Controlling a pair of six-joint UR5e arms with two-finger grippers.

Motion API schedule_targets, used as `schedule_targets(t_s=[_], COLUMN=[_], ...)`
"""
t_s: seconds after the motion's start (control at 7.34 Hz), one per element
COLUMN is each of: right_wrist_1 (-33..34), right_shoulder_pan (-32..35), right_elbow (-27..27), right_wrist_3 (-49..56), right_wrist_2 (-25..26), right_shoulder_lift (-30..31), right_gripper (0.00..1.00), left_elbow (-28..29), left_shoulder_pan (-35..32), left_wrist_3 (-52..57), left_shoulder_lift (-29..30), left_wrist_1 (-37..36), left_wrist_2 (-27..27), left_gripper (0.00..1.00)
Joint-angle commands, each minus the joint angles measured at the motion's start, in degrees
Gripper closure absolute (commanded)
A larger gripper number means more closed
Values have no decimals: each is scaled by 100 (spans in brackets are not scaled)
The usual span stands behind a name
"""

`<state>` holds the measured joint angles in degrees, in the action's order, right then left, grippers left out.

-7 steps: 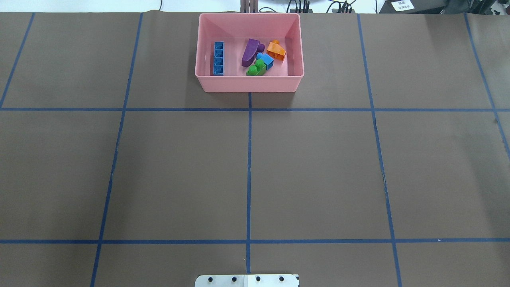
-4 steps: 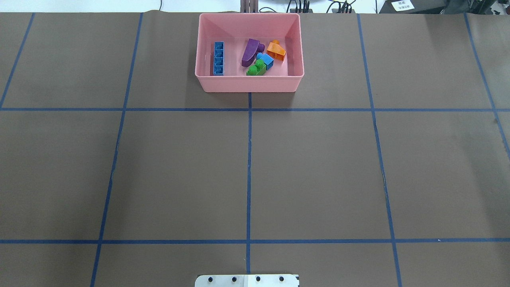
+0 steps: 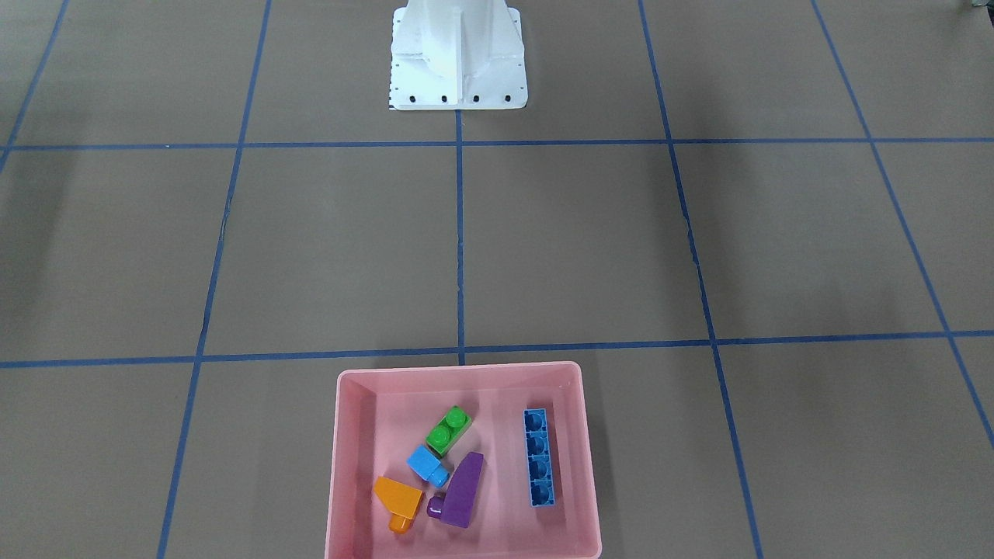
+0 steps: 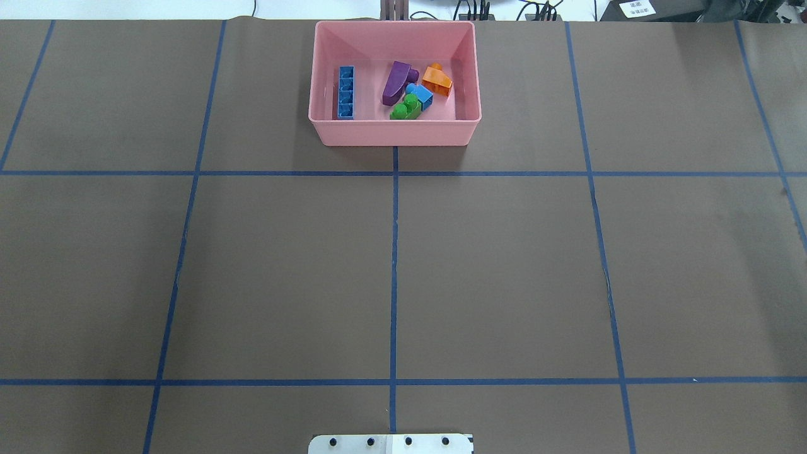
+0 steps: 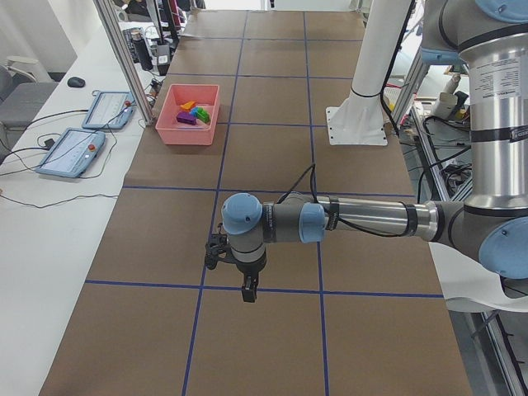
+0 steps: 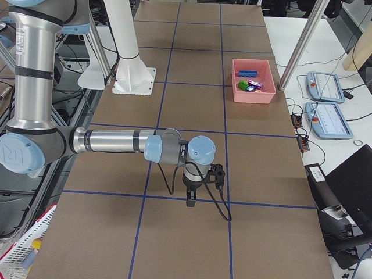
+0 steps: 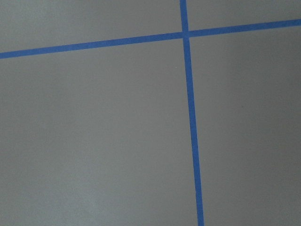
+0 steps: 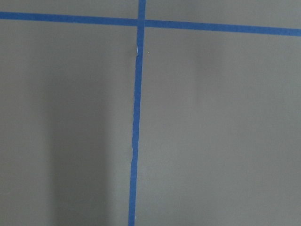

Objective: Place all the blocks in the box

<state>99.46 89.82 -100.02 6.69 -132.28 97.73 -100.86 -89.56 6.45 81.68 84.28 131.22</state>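
The pink box (image 4: pixel 394 132) stands at the table's far middle edge; it also shows in the front-facing view (image 3: pixel 345 466). All five blocks lie inside it: the long blue (image 4: pixel 345 92), purple (image 4: pixel 395 83), orange (image 4: pixel 437 80), small blue (image 4: pixel 421 96) and green (image 4: pixel 405 110). My left gripper (image 5: pixel 247 293) shows only in the exterior left view, low over the table far from the box; I cannot tell whether it is open or shut. My right gripper (image 6: pixel 190 200) shows only in the exterior right view, likewise far from the box, state unclear. Both look empty.
The white robot base (image 3: pixel 458 70) stands at the near middle edge. Blue tape lines (image 4: pixel 394 265) grid the brown table. Tablets (image 5: pixel 70 153) and cables lie on a side bench beyond the box. Both wrist views show only table and tape.
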Motion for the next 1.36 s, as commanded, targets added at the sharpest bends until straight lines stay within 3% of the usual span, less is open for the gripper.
schedule_targets(t_s=[0.0, 0.95, 1.23], right_wrist_1=[3, -58, -67], right_shoulder_pan=[0, 0, 0], right_elbow=[0, 44, 140], right_wrist_3=[-1, -98, -89], right_wrist_2=[-17, -8, -253], right_shoulder_lift=[9, 18, -17], right_gripper=[0, 0, 0], left_elbow=[-30, -48, -4], left_shoulder_pan=[0, 0, 0], left_wrist_3=[-12, -4, -3], left_shoulder_lift=[41, 68, 68], left_wrist_1=[0, 18, 297], left_wrist_2=[0, 290, 290], left_gripper=[0, 0, 0])
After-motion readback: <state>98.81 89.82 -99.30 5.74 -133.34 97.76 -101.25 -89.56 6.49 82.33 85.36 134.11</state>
